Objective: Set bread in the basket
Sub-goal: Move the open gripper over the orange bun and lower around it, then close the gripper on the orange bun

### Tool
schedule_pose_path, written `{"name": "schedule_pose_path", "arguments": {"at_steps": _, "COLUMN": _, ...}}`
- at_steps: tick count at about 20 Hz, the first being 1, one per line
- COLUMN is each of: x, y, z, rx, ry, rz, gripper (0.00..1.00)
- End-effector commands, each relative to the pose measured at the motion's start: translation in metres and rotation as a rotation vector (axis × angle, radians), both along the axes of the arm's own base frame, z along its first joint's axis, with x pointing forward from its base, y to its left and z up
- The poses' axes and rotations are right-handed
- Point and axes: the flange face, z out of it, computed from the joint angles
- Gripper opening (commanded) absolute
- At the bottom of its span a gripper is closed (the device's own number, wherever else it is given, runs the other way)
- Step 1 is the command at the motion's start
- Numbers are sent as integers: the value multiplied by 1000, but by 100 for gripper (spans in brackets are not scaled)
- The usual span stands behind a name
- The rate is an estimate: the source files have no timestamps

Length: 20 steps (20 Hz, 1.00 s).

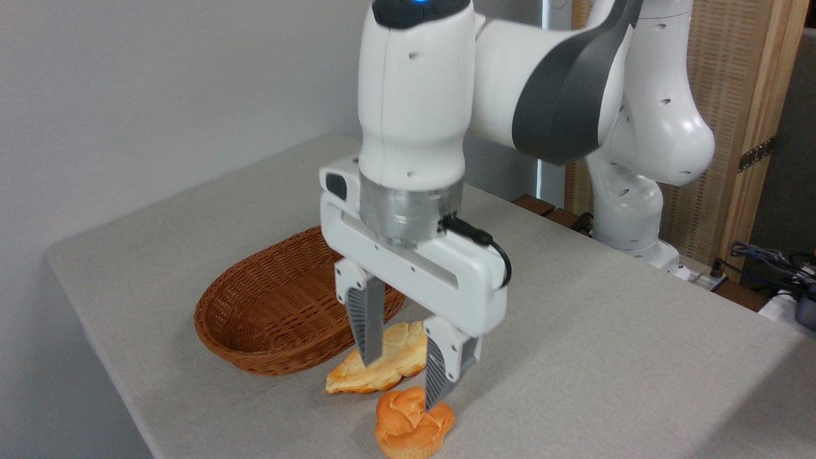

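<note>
The bread point(413, 424), a small round orange-brown bun with a swirled, rose-like top and a paler base, is sitting upright on the table at the bottom centre of the frame, outside the basket point(280, 306). The basket, an oval, shallow, reddish-brown woven wicker container, is resting flat and open side up at centre left of the frame, up and to the left of the bun, and is holding nothing in its visible interior.

Tool point(403, 377) points down; jaws apart
</note>
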Motion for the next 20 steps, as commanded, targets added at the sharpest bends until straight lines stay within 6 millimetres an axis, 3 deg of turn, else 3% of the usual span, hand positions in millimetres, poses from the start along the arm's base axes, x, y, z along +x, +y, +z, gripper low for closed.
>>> {"name": "schedule_pose_path", "arguments": {"at_steps": 1, "x": -10, "y": -2, "z": -21, "rx": 22, "ry": -13, "rz": -21, "gripper": 100}}
{"name": "schedule_pose_path", "arguments": {"at_steps": 7, "x": -8, "y": -9, "z": -43, "rx": 36, "ry": -13, "rz": -30, "gripper": 100}}
{"name": "schedule_pose_path", "arguments": {"at_steps": 20, "x": 3, "y": -14, "z": -66, "rx": 78, "ry": -3, "rz": -49, "gripper": 100}}
